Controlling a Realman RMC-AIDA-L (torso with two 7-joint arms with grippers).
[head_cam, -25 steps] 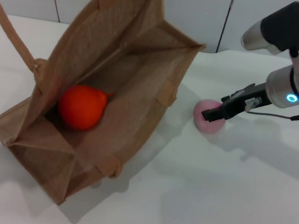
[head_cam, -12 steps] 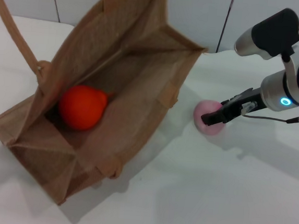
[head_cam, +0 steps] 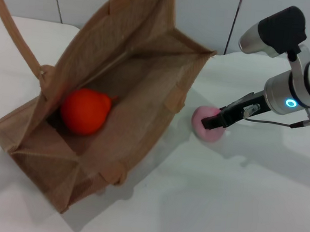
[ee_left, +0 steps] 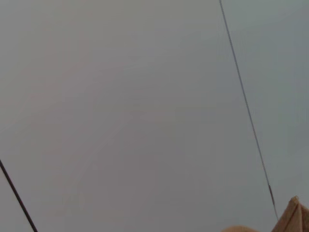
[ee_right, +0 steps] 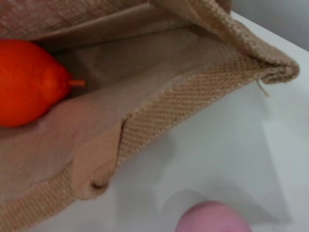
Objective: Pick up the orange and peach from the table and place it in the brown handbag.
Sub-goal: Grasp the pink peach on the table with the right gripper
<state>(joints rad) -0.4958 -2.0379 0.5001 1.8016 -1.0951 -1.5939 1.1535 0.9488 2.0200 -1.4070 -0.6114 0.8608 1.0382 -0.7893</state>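
The brown handbag (head_cam: 147,77) lies open on the white table (head_cam: 218,197), its mouth facing me. The orange (head_cam: 85,111) rests inside it on the lower wall. The peach (head_cam: 202,126) is just right of the bag's rim, at table level. My right gripper (head_cam: 215,123) reaches in from the right, and its dark fingers are closing on the peach. The right wrist view shows the bag's rim (ee_right: 193,96), the orange (ee_right: 26,89) inside and the top of the peach (ee_right: 215,218). My left gripper is out of view.
One long bag handle (head_cam: 13,27) rises out of the picture at the upper left. A grey panelled wall (head_cam: 207,12) stands behind the table. The left wrist view shows only wall and a tan corner of the bag (ee_left: 292,217).
My right gripper has moved left toward the bag's rim, and the peach has moved with it. The bag has shifted slightly. The orange has not moved.
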